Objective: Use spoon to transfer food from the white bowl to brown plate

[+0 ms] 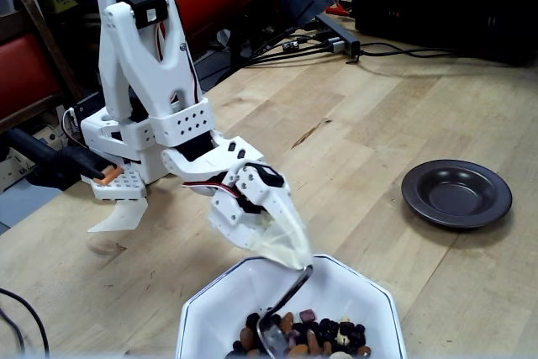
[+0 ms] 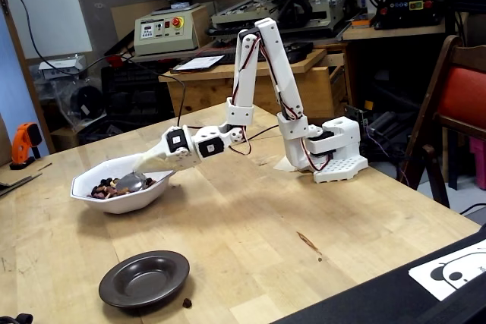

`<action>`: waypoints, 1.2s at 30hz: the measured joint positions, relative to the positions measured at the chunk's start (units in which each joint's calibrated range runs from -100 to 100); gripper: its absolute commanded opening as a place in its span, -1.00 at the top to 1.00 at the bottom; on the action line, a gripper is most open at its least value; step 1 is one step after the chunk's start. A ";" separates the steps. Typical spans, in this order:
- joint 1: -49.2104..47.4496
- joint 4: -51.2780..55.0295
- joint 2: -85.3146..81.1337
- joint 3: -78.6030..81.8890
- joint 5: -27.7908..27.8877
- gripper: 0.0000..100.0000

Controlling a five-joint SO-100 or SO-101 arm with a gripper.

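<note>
My gripper (image 1: 296,260) is clamped on the spoon (image 1: 277,317) by the top of its thin bent handle, fingers closed tight around it, and the oval end is down in the food (image 1: 313,334) inside the white bowl (image 1: 220,304), which sits at the near edge in one fixed view and at the table's left in the other (image 2: 121,196). The spoon is stiff, light, slick metal, so I judge it could twist in my grip if the heap pushes back; holding high on the handle gives reach but little leverage. The nuts and dried fruit are small, loose, hard pieces that will roll off a tilted spoon, so I want it level. The brown plate (image 1: 456,193) sits empty and well apart from the bowl, with one stray morsel (image 2: 187,303) just beside it
</note>
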 measured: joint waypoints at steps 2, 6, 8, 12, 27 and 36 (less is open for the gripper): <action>-0.73 0.00 0.00 0.00 -0.68 0.95; -1.24 0.00 0.00 0.00 -3.52 0.95; -1.24 0.00 0.00 0.00 -5.08 0.95; -1.24 0.00 0.00 0.00 -7.96 0.95; -1.24 0.00 0.00 -0.08 -15.38 0.95; -1.24 -0.08 -0.09 -0.08 -19.93 0.95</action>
